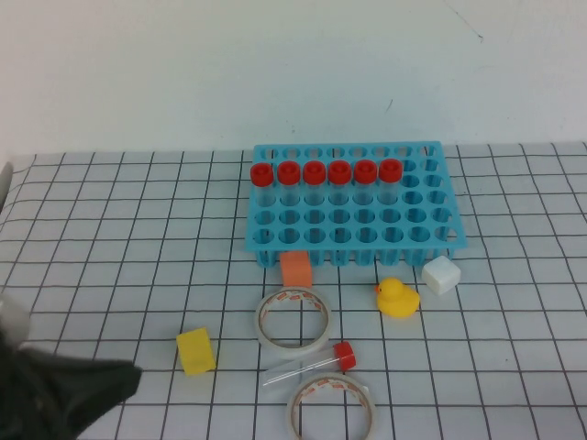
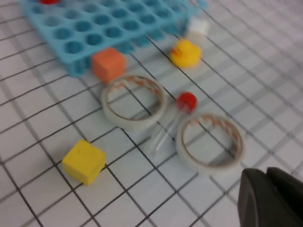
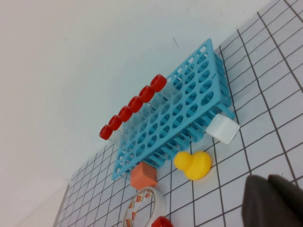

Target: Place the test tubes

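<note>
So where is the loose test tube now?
High view: the loose test tube lies flat at front centre, between the farther tape roll and the nearer tape roll; the left gripper sits front-left, the right gripper shows only in its wrist view.

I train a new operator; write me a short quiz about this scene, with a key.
1. True or false: one clear test tube with a red cap lies on the white gridded table, outside the blue plastic rack.
2. How many red-capped tubes stand in that rack?
3. Which claw shows in the high view? A. left claw B. right claw
Key: 1 true; 2 six; 3 A, near left; the right claw shows only in its wrist view. Both shut.
</note>
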Tool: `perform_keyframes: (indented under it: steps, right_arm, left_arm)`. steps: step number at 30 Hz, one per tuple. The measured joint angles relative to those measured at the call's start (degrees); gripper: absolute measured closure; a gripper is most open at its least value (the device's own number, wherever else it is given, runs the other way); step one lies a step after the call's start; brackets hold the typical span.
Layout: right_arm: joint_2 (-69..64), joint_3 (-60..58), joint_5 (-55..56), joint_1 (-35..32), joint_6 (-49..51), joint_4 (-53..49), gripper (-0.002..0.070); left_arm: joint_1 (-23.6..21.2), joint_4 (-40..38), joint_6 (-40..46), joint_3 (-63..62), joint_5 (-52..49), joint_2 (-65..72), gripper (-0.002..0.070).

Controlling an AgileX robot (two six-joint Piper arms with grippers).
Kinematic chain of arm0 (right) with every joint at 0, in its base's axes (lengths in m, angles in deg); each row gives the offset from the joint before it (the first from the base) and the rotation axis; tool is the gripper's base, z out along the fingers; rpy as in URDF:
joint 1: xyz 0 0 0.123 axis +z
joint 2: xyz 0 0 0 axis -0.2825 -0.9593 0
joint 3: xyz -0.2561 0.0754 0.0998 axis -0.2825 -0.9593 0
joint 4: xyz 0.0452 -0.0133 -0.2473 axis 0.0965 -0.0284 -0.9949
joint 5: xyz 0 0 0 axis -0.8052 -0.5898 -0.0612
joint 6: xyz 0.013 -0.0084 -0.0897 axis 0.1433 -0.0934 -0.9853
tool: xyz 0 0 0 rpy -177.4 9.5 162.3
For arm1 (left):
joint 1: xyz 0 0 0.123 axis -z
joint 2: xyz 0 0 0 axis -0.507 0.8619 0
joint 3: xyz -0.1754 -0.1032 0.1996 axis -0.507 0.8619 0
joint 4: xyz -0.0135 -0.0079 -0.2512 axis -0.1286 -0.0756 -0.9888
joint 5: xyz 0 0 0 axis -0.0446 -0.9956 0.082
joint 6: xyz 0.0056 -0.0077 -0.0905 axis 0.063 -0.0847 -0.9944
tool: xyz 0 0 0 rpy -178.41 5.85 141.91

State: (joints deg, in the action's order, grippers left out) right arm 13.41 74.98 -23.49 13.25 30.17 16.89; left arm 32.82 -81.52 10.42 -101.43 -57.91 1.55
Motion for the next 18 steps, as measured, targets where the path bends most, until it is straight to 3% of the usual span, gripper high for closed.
perform_keyframes:
  steps: [5,9,18]
  right_arm:
    - [0.0,0.0,-1.65,0.0,-1.68,0.0,0.0678]
    - [0.0,0.0,-3.86,0.0,-4.42,0.0,0.0678]
    - [0.0,0.0,-3.98,0.0,-6.47,0.0,0.0678]
  left_arm:
    - [0.13,7.1,9.92,-16.65,-11.54,17.1,0.0676]
    - [2.76,12.17,10.4,-24.63,-12.53,25.2,0.0676]
    - [20.85,28.84,6.78,-33.91,-13.29,40.3,0.0676]
